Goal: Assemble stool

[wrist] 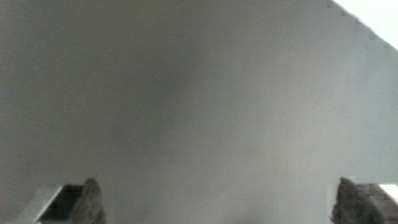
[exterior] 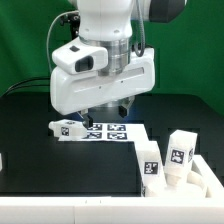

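Two joints made, judging by the exterior view: assembly well along. One stool leg (exterior: 68,128) lying flat on the black table (exterior: 30,130), below the gripper (exterior: 104,108) and to the exterior view's left of the fingers (exterior: 87,112), just beside the marker board (exterior: 108,130). More legs (exterior: 182,150) standing well apart from the fingers, toward the exterior view's right. Seat beneath them. Left to do: the last leg into the seat. Arm (exterior: 105,20) upright, gripper pointing straight down, poised low over the marker board.

Wrist view: fingertips (wrist: 75,202) spread fully wide, gripping nothing; only blurred grey between them.
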`<state>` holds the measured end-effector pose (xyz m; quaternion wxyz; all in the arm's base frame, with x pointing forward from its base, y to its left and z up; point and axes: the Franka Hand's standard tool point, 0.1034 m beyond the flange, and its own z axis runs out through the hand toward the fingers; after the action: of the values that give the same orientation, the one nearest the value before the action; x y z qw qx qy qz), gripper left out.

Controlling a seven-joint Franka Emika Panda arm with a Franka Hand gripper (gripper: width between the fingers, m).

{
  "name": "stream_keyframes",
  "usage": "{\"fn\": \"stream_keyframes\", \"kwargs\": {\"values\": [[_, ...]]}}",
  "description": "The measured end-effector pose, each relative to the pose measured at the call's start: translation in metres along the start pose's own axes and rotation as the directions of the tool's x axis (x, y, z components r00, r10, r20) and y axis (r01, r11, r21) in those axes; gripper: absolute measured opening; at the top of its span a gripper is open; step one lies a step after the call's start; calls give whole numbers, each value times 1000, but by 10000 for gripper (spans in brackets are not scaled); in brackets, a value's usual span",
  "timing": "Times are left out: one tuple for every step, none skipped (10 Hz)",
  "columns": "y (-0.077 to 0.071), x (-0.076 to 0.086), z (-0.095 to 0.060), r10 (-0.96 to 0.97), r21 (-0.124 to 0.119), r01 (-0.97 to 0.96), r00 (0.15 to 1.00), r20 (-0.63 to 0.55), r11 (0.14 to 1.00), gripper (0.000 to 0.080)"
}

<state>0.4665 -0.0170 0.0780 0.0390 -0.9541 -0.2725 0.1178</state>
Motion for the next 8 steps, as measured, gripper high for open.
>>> {"fn": "stream_keyframes", "kwargs": {"values": [[0, -7, 1, -84, -1, 84, 996, 36, 996, 649], [-1, -9, -1, -146, -7, 146, 988, 42, 989, 649], [1, -10, -1, -175, -6, 175, 984, 42, 984, 649], [2, -11, 0, -252, -2, 252, 967, 44, 968, 649], [3, -12, 0, -286, -1, 286, 957, 44, 958, 649], [2, -13, 1, -281, 3, 282, 958, 51, 960, 649], [-2, -24, 6, -262, 16, 261, 959, 112, 965, 649], [-3, -33, 11, -256, 6, 257, 959, 118, 966, 649]]}}
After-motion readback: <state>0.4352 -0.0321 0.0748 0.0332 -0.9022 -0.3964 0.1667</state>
